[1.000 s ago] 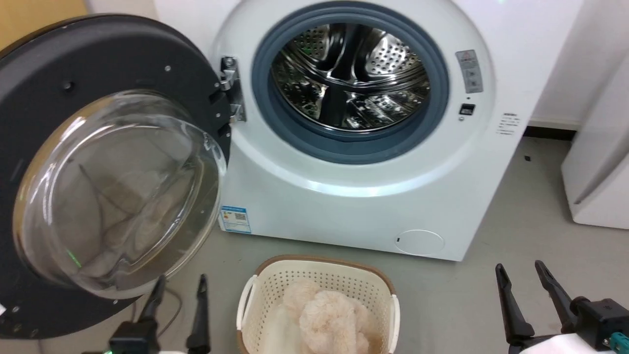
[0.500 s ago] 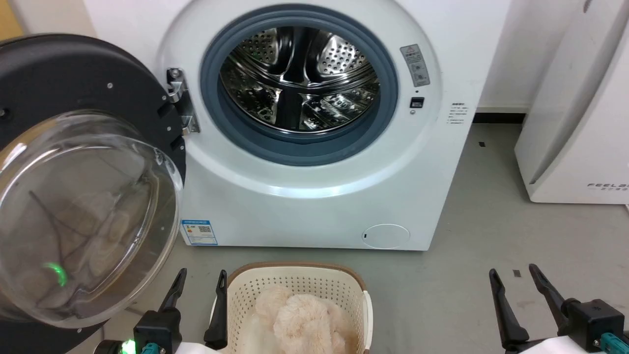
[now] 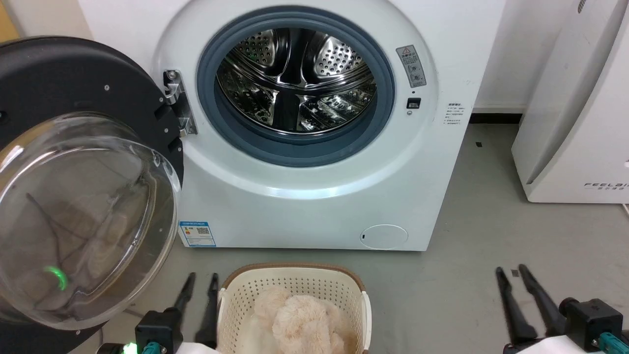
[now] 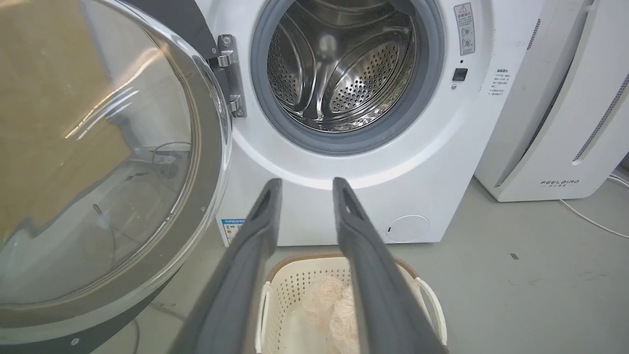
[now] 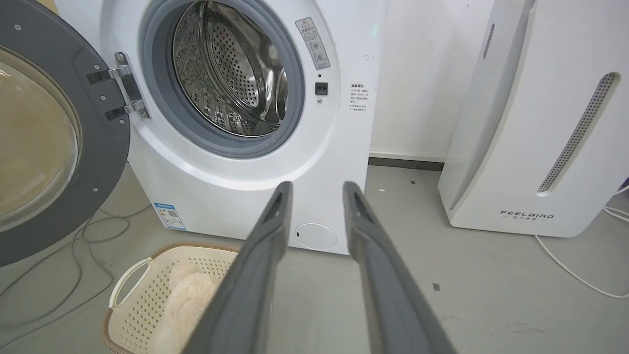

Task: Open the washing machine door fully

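Hanging empty, left pincer (image 3: 202, 276) and right pincer (image 3: 511, 268) stand slightly apart, touching nothing.

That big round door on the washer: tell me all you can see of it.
The washing machine door is a large round black ring around a bulging clear glass bowl, with small screws on its inner face. It stands wide open left of the washing machine, inner side toward the camera, held by a metal hinge. The open left gripper sits near its lower edge, not touching it.
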Controlling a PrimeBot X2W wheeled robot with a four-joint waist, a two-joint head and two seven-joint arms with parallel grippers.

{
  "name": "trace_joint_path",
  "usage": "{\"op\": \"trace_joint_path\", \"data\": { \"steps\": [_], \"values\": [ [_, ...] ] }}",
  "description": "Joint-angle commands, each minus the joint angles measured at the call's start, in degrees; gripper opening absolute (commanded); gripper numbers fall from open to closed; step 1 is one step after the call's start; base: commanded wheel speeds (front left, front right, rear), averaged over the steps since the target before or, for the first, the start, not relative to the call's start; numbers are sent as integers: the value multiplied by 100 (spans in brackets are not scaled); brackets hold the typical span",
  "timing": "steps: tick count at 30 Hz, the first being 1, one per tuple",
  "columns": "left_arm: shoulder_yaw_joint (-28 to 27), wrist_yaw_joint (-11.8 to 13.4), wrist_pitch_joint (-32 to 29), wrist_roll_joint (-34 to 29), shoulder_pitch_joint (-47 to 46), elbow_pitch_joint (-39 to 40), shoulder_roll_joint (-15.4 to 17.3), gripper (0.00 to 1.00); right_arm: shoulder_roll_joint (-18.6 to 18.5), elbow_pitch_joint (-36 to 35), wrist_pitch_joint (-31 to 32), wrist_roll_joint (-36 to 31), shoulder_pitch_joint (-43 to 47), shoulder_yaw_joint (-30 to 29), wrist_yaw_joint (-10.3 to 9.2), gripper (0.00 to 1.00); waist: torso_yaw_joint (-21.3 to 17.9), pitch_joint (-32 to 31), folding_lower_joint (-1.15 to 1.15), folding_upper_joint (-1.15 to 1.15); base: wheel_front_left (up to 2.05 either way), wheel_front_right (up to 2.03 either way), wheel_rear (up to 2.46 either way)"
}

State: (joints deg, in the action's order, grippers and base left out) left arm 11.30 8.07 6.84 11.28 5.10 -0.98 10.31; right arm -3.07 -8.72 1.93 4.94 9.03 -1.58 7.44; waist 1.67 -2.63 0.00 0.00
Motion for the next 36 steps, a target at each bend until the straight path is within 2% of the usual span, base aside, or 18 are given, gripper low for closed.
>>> {"op": "trace_joint_path", "data": {
  "steps": [1, 36],
  "values": [
    [-2, -3, -3, -4, -2, 0, -4, 0, 0, 4, -2, -2, -3, 0, 0, 0, -1, 1, 0, 0, 0, 0, 0],
    [-319, -229, -194, -320, -145, 28, -212, 0, 6, 248, -55, -140, -256, 44, 1, 0, -47, 75, 0, 0, 0, 0, 0]
  ]
}}
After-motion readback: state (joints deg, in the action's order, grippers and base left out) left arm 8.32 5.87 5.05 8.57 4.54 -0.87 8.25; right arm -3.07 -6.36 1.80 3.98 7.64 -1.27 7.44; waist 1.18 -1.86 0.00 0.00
